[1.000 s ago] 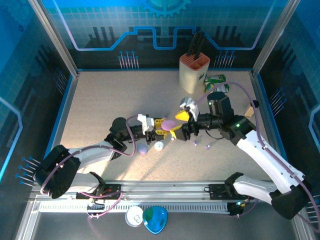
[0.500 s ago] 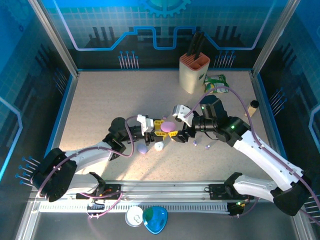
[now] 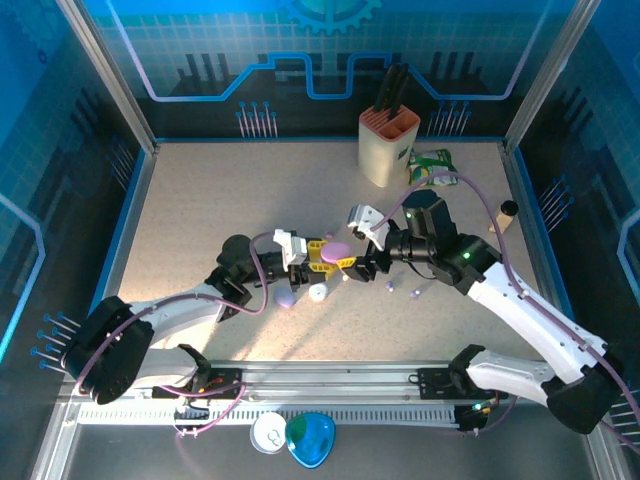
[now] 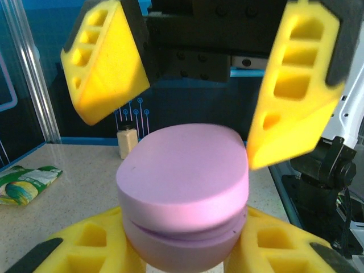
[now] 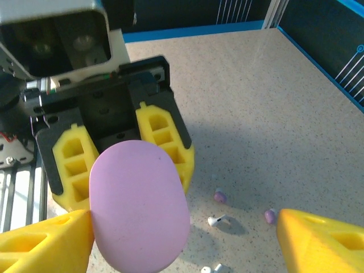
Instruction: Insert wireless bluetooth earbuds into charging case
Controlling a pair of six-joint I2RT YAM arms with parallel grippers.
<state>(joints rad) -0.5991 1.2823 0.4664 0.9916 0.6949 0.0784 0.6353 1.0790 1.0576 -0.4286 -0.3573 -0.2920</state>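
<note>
My left gripper (image 3: 327,256) is shut on a lilac pebble-shaped charging case (image 3: 338,247), lid closed, held off the table between yellow fingers (image 4: 68,244). In the left wrist view the case (image 4: 183,187) sits upright with a thin seam. My right gripper (image 3: 354,262) stands open around the case (image 5: 139,205), one fingertip (image 5: 51,239) right beside it, the other (image 5: 324,239) far off. Tiny earbuds lie on the table beneath: a lilac one (image 5: 220,197), a white one (image 5: 219,220) and another lilac one (image 5: 270,215). From above they are specks (image 3: 390,286).
A second lilac case (image 3: 286,298) and a white case (image 3: 318,292) lie on the table just below the left gripper. A knife block (image 3: 388,145) and a green packet (image 3: 432,163) stand at the back. A small cylinder (image 3: 505,211) lies at the right.
The right gripper has turned a little at the lilac case, and now brackets it. The left gripper has kept the case nearly still.
</note>
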